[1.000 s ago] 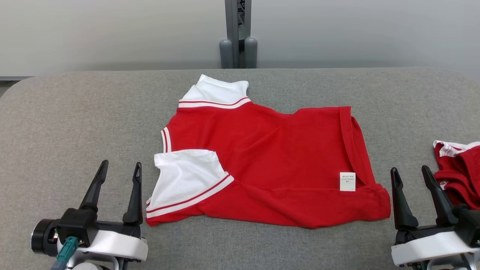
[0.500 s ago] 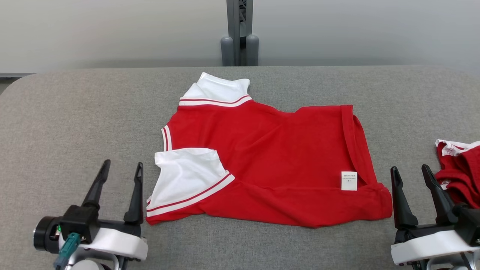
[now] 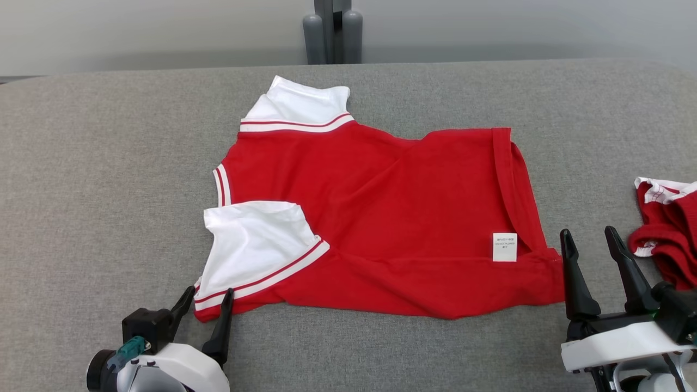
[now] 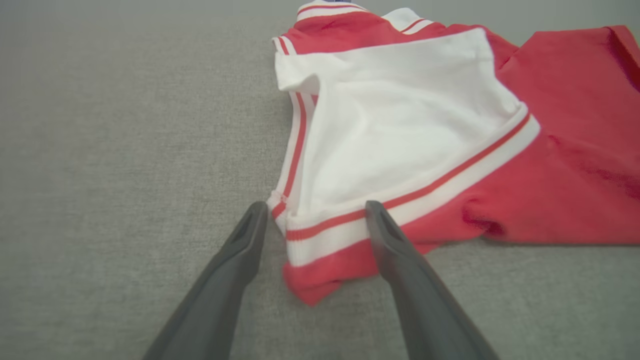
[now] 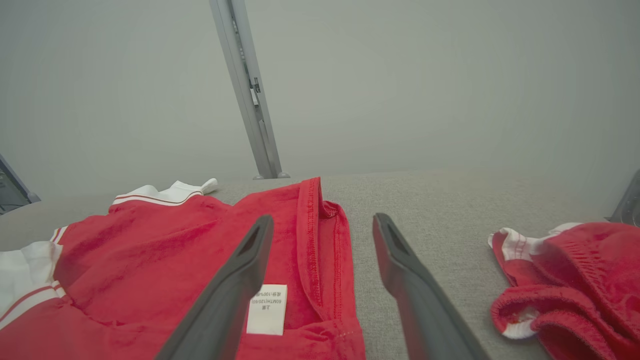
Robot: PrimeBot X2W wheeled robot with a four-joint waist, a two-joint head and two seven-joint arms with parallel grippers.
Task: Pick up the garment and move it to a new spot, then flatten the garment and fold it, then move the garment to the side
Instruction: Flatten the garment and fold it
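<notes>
Red shirt (image 3: pixel 381 218) runs left-to-right, its lower-left sleeve corner between fingers of the released left gripper (image 3: pixel 209 291); right gripper (image 3: pixel 587 231) likewise released, lower right.

i see a grey fabric-covered table (image 3: pixel 92 163) under soft, even light; behind its far edge stands a pale wall (image 3: pixel 517 27) and what looks like a metal post (image 3: pixel 331 16), midway along.

A: Where are the robot's two grippers?
B: The left gripper (image 3: pixel 208 295) is low on the left, its two dark fingers spread apart.
A: And the other?
B: The right gripper (image 3: pixel 588 235) is low on the right, fingers spread too, pointing up.
</notes>
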